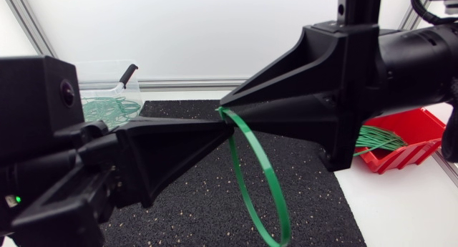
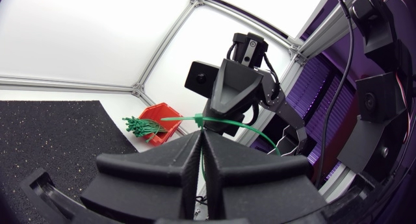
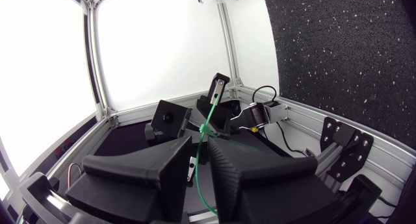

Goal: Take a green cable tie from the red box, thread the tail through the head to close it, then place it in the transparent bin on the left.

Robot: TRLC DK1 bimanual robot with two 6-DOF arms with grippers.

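Cable tie (image 1: pixel 268 170) between left fingers (image 1: pixel 179 143), right fingers (image 1: pixel 286 107)

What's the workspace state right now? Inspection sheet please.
Surface: black mat on a white table.
Job's things: tie hangs in a loop from the meeting fingertips; the fingers hide whether it is closed. Red box holds spare ties. Bin holds green ties.
Clutter: dark handle sticking out of the bin.
Grippers: left gripper and right gripper are tip to tip, both shut on the tie.
Cables: black cable on the right arm.
Surroundings: white walls, metal frame, purple blinds.
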